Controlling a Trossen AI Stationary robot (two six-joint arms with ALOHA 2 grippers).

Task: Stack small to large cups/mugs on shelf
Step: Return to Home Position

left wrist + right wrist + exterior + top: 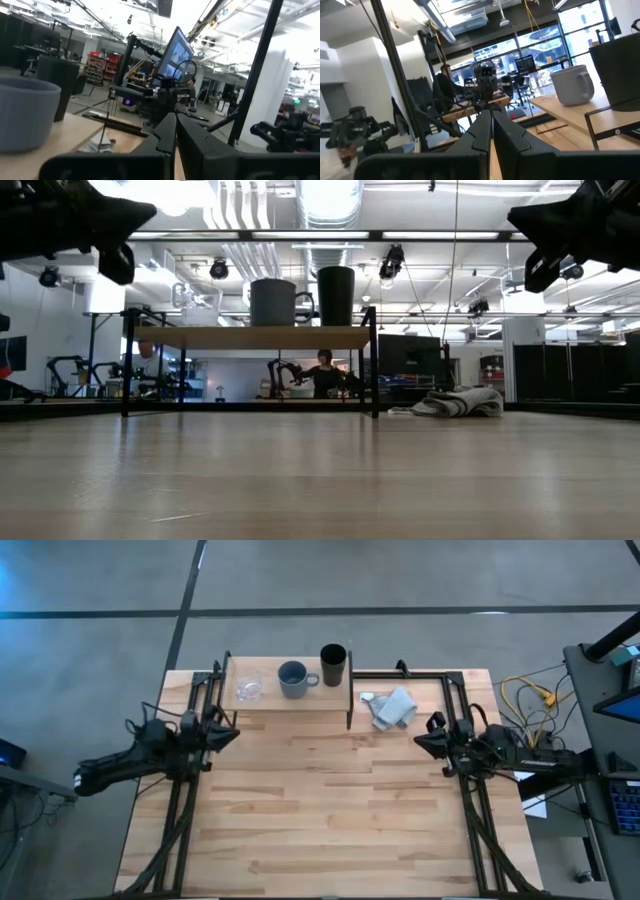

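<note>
On the low light-wood shelf (300, 700) at the table's far side stand, left to right, a small clear glass cup (249, 690), a blue-grey mug (293, 678) with a handle, and a tall black cup (333, 665), each on its base. In the low view the mug (272, 302) and the black cup (336, 296) show on the plank (250, 337). My left gripper (233, 732) is shut and empty, near the shelf's left front leg. My right gripper (421, 736) is shut and empty, to the right of the shelf.
A crumpled light grey cloth (392, 708) lies on the tabletop just right of the shelf, between it and my right gripper. Black frame rails (470, 800) run along both table sides. A person (325, 372) sits in the room beyond the table.
</note>
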